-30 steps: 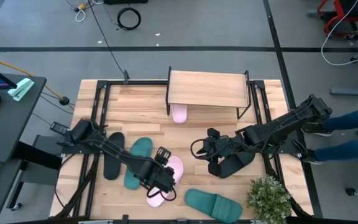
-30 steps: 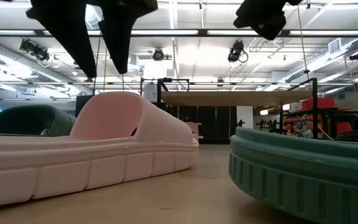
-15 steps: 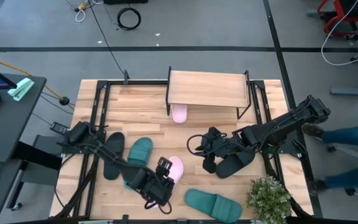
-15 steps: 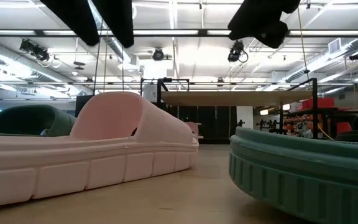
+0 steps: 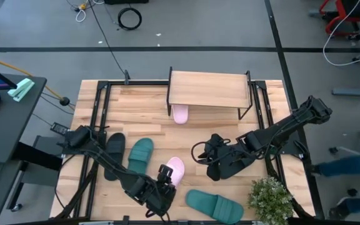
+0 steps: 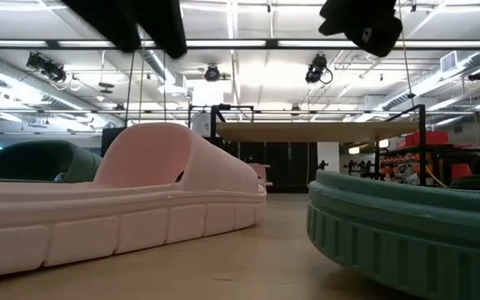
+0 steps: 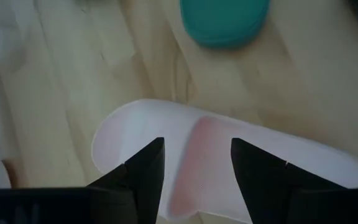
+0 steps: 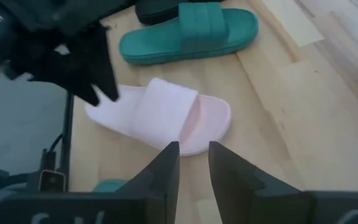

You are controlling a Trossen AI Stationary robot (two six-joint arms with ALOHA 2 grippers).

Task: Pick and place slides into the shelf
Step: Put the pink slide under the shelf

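A pale pink slide (image 5: 175, 169) lies flat on the table near the front, strap up (image 8: 165, 109). My left gripper (image 5: 165, 177) hangs open above its near end, both fingers over it, spaced along its length, clear of it in the low view (image 6: 148, 21). My right gripper (image 5: 212, 164) hovers right of it, open by a narrow gap (image 8: 193, 144), nothing between the fingers. A second pink slide (image 5: 180, 114) rests under the shelf (image 5: 208, 89). Two teal slides (image 5: 139, 156) (image 5: 214, 204) and a black slide (image 5: 113, 156) lie on the table.
A potted plant (image 5: 270, 199) stands at the near right corner. A dark bulk (image 5: 235, 165) shows under my right arm; slide or arm part, I cannot tell. Black frame rails (image 5: 99, 112) run along the table's sides. Bare wood (image 5: 217, 128) lies between shelf and grippers.
My left gripper has travelled along the pink slide toward the table's near edge and turned as it went; it now covers the slide's near end. My right gripper has rolled a little, almost in place. No slide has moved.
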